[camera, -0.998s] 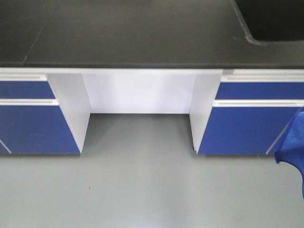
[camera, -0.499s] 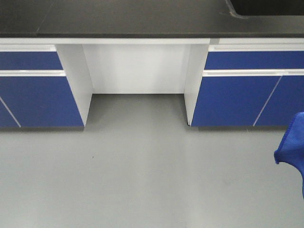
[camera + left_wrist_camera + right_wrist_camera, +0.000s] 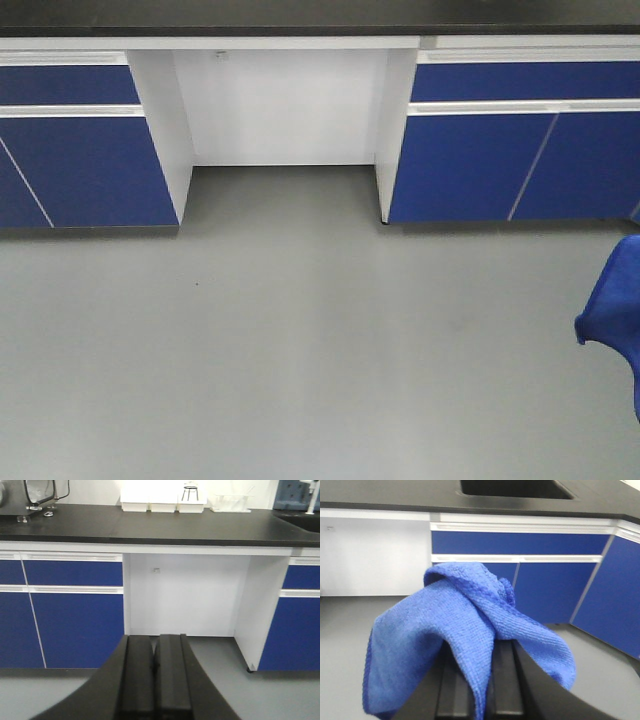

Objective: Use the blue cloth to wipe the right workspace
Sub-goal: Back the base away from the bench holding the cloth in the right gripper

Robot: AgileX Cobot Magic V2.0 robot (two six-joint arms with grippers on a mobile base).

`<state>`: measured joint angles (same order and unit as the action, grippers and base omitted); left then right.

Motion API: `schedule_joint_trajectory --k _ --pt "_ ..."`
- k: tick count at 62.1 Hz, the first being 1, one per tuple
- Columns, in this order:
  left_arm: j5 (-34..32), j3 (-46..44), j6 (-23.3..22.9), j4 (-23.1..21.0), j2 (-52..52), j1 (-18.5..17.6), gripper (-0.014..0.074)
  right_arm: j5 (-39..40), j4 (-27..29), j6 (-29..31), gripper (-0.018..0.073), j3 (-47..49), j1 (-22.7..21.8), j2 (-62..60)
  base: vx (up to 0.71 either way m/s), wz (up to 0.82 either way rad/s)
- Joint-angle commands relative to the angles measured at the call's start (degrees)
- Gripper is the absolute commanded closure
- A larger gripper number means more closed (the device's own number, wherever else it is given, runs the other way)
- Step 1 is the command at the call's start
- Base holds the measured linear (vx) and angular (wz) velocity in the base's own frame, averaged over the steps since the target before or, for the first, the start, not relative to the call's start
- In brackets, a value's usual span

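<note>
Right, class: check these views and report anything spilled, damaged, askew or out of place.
Nothing is spilled or damaged. The only untidy thing is the blue cloth, which hangs in uneven folds, pinched in the right gripper. The cabinets and floor look orderly.

Bright blue cloth [image 3: 470, 630], with tiny woven bumps all over. Plain grey floor [image 3: 300, 350]. Dark blue cupboard doors [image 3: 90, 165] with thin white lines, set in white frames. Flat black desk [image 3: 150, 527] top, no pattern. White bins [image 3: 162, 502]. Plain black left end effector [image 3: 156, 650].
</note>
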<state>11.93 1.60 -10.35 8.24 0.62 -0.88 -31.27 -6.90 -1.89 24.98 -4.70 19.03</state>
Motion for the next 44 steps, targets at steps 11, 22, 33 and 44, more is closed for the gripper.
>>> schedule_joint_trajectory --k 11,22,33,44 --pt "-4.61 1.78 -0.49 0.05 0.94 0.27 0.0602 4.45 -0.41 0.34 0.0563 1.66 -0.28 0.4 -0.26 -0.3" --pt "-4.61 1.78 -0.49 0.05 0.94 0.27 0.0602 4.45 -0.41 0.34 0.0563 1.66 -0.28 0.4 -0.2 -0.54" --pt "-4.61 1.78 -0.49 0.05 0.94 0.27 0.0602 4.45 -0.41 0.34 0.0563 1.66 -0.28 0.4 -0.16 -0.72" --pt "-4.61 1.78 -0.49 0.05 0.94 0.27 0.0602 4.45 -0.41 0.34 0.0563 1.66 -0.28 0.4 -0.14 -0.84"
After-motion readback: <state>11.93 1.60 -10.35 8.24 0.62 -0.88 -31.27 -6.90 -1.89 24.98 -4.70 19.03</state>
